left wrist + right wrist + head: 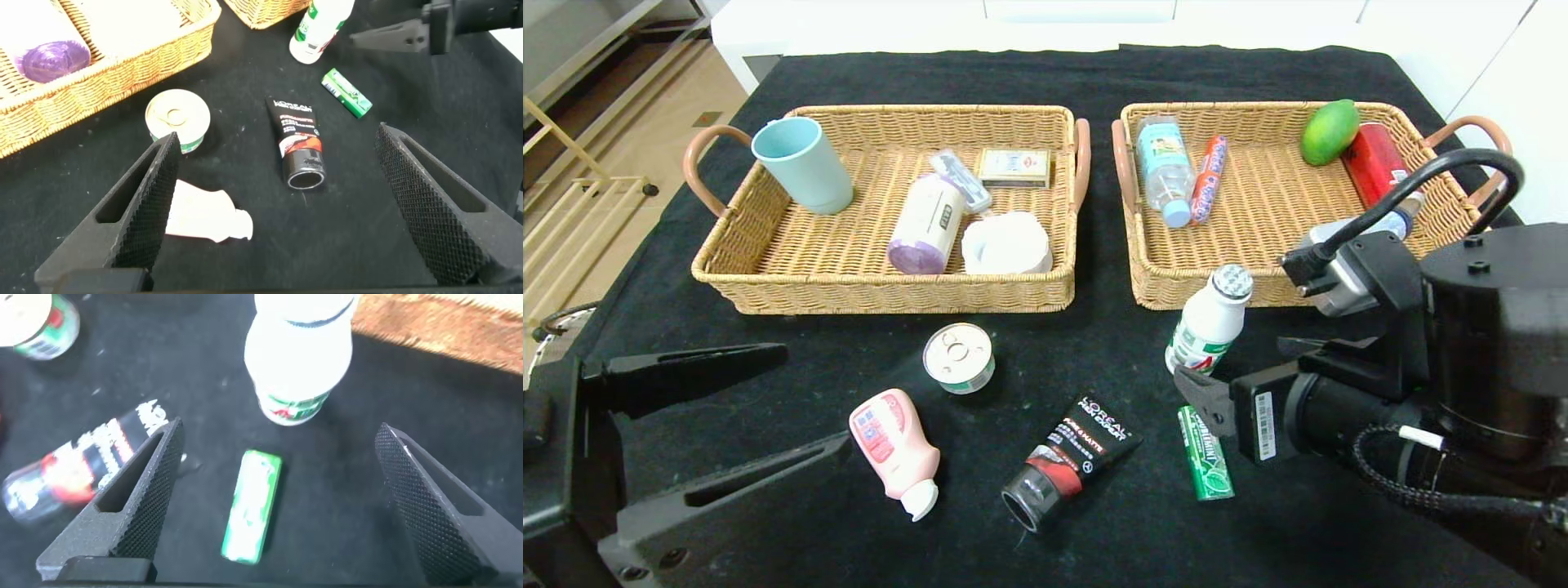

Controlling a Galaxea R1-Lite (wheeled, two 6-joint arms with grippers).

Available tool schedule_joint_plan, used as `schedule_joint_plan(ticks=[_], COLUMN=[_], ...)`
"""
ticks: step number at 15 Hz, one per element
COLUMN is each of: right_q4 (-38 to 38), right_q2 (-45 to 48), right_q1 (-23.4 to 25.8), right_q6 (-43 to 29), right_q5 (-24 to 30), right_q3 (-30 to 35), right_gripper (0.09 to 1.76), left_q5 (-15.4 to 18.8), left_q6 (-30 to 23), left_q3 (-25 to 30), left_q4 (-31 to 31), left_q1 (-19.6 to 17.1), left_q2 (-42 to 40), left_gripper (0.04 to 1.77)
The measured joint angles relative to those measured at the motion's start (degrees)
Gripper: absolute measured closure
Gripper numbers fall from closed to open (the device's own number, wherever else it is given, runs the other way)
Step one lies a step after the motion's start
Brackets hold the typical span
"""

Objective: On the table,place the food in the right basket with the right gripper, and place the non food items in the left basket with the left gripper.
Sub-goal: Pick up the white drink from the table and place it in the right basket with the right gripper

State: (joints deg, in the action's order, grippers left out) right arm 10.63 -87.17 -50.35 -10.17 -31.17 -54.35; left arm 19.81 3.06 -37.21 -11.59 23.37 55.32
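The black counter [1094,82] carries 2 wicker baskets near its far edge, left basket [882,286] and right basket [1168,286]. The left tool [278,204] gapes wide, empty, at the near-left corner above the pink squeeze bottle [894,445]. The right tool [274,502], equally wide and empty, hangs over the green gum pack [252,506] beside the upright white drink bottle [1209,322]. The black tube [1070,461] lies near the front edge, the round tin [959,357] mid-counter.

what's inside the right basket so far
The right basket holds a clear water bottle, an orange-red sausage stick, a green fruit and a red can. The right arm covers its near right corner.
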Motion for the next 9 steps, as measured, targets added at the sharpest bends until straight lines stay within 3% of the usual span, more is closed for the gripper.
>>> schedule_joint_plan(ticks=[9], right_q4=[11.47], right_q2=[-5.66], right_q1=[1.1], right_q6=[2.05], right_q5=[-4.08], right_q3=[-0.52], right_gripper=[0.15], left_q5=[-0.05], left_q6=[0.79], left_q3=[0.05], left_q4=[0.0], left_q1=[0.0], left_q2=[-0.48], left_gripper=[0.09])
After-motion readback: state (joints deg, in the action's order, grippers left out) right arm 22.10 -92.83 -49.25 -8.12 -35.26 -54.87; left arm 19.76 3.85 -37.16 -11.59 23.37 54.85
